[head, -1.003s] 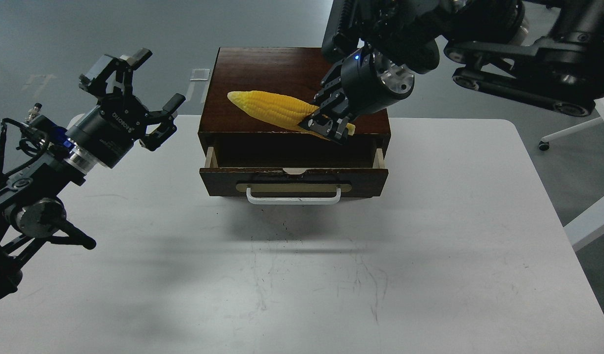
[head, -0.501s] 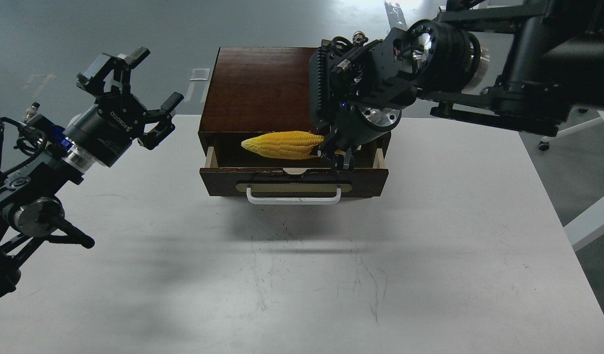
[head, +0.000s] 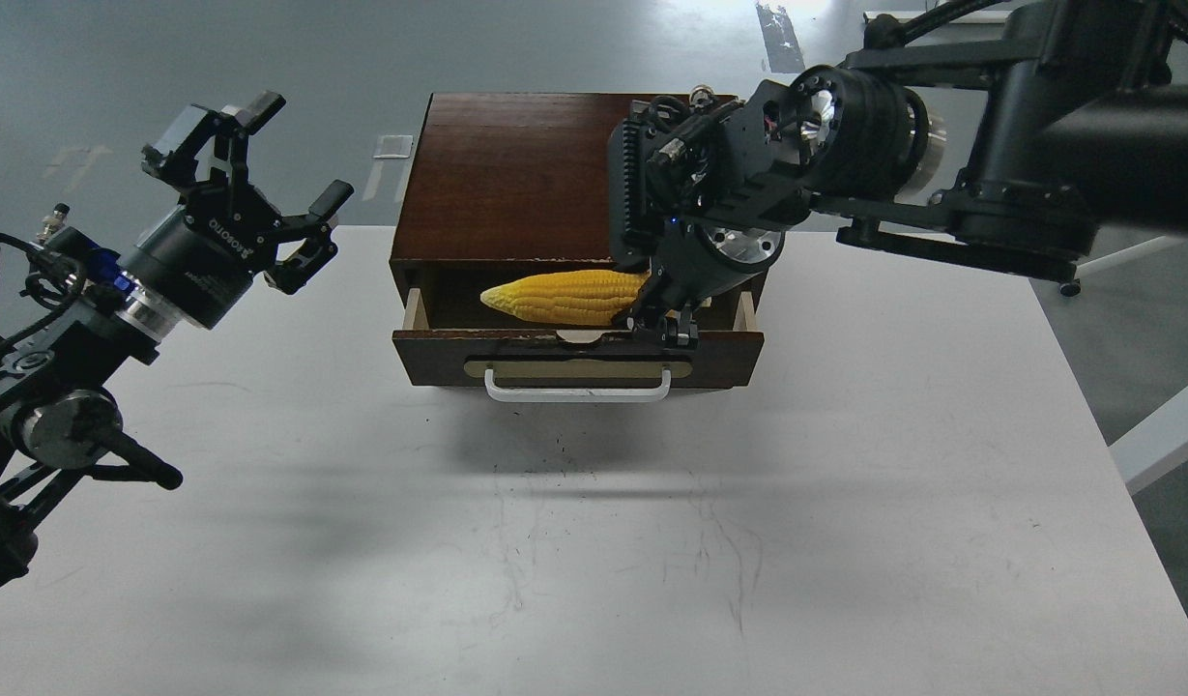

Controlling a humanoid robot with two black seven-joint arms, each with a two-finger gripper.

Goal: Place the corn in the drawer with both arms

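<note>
Two hands in view, one busy and one idle. Right hand [head: 663, 324] opening around the thick end of the corn [head: 565, 297], the cob low in the open drawer [head: 579, 358], just behind the drawer front and lying across it, tip pointing to the drawer's left side. Cannot tell whether the corn already touches the drawer bottom or hangs just above it. Left hand [head: 250, 174] spread wide and holding nothing, well to the left of the drawer, above the edge of the white counter [head: 594, 541].

Step in hand, as a judgement: placing the corn inside the drawer, nearly finished. Next move probably calls for fully letting go of the cob, then lifting the right hand straight up, clear of the drawer front and of the dark box above. After that, likely work for the left hand: pushing the drawer shut by its white handle [head: 577, 391]. Some care needed so that the corn lies fully inside before closing.
</note>
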